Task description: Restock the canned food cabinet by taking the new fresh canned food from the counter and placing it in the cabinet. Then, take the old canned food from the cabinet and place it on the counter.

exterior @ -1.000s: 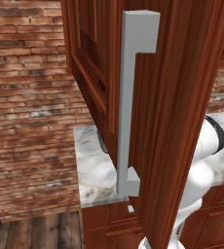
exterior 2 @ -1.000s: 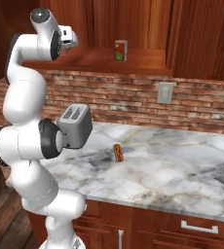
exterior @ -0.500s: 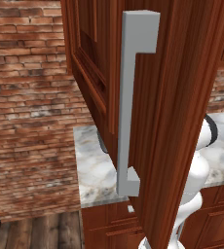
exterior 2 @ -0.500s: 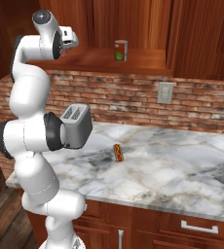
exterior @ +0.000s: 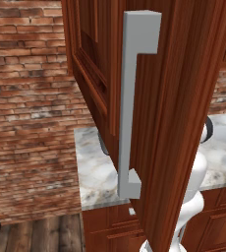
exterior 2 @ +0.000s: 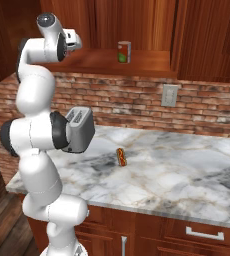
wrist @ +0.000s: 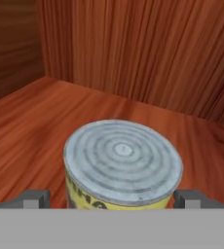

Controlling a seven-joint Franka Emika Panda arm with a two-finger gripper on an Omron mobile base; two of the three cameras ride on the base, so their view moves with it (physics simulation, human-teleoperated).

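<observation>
Door: in the left base view the open cabinet (exterior: 183, 98) door and its handle (exterior: 129, 108) are blocking nearly everything, so you are getting no look at the claw from there.
Claw: your gripper (exterior 2: 73, 41) is reaching into the left end of the cabinet shelf; in the hand view it is released, its tips spread on either side of a yellow can (wrist: 121, 165) and not pinching it.
Yellow can: it is standing upright on the shelf floor, clear of the back wall, with its ribbed grey lid facing you; this is probably the old stock you are about to take out.
Handling: you are dealing with a stiff metal cylinder, light enough but smooth and slippery, so you should be closing on the straight side wall below the rim, across its widest part, not on the lid.
Toaster (exterior 2: 79, 129): it is sitting near the counter's (exterior 2: 187, 175) left edge, partly hidden by your arm.
Hot dog (exterior 2: 121, 156): it is lying on the counter, right of the toaster and apart from it.
Red can (exterior 2: 124, 51): it is standing upright mid-shelf near the front edge, well right of your claw; restocking looks unfinished.
</observation>
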